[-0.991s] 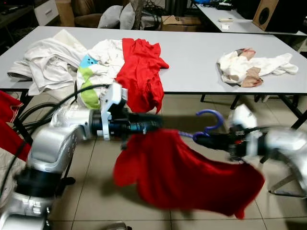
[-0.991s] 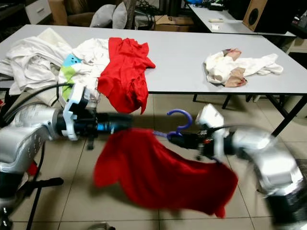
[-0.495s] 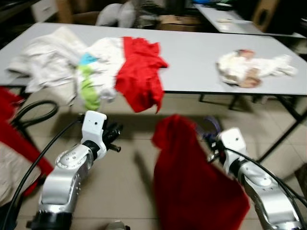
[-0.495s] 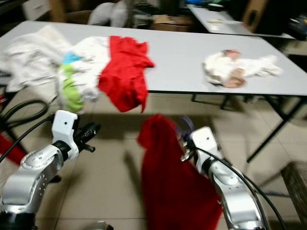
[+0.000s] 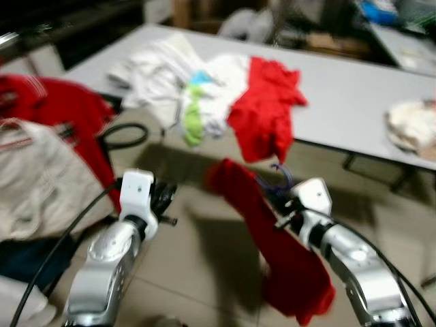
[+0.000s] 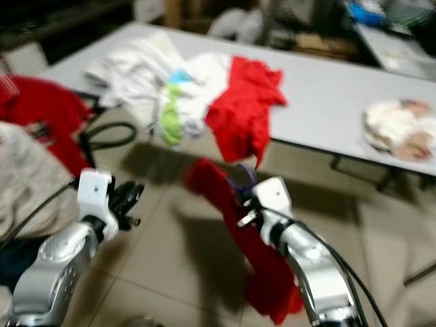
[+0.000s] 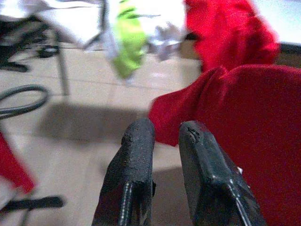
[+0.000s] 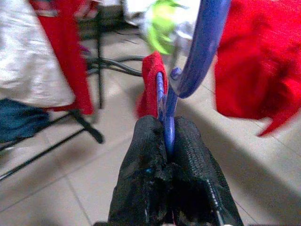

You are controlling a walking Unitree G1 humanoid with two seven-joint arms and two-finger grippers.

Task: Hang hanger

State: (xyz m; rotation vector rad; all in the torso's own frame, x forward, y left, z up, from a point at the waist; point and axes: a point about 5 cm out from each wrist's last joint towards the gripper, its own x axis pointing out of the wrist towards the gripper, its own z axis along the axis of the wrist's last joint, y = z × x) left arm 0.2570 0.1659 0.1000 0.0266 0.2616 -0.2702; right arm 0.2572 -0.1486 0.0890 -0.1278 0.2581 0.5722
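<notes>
A purple-blue hanger (image 8: 197, 52) carries a red garment (image 5: 272, 238) that hangs down toward the tiled floor. My right gripper (image 8: 167, 136) is shut on the hanger's neck just below the hook (image 5: 281, 178), in front of the table. My left gripper (image 7: 164, 136) is low on the left, apart from the garment. Its fingers stand a narrow gap apart with nothing between them. The garment's near edge lies just beyond its fingertips in the left wrist view.
A grey table (image 5: 354, 88) holds white clothes (image 5: 163, 68), a green piece and a red shirt (image 5: 266, 116) drooping over its edge. Another white heap (image 5: 412, 126) lies at the right. At the left hang red (image 5: 61, 112) and beige (image 5: 34, 184) garments. A black cable (image 5: 126, 136) loops near the floor.
My left gripper let go of the red garment and drew back. The garment now hangs from the hanger in my right gripper. The camera swung left, bringing the hanging garments into view.
</notes>
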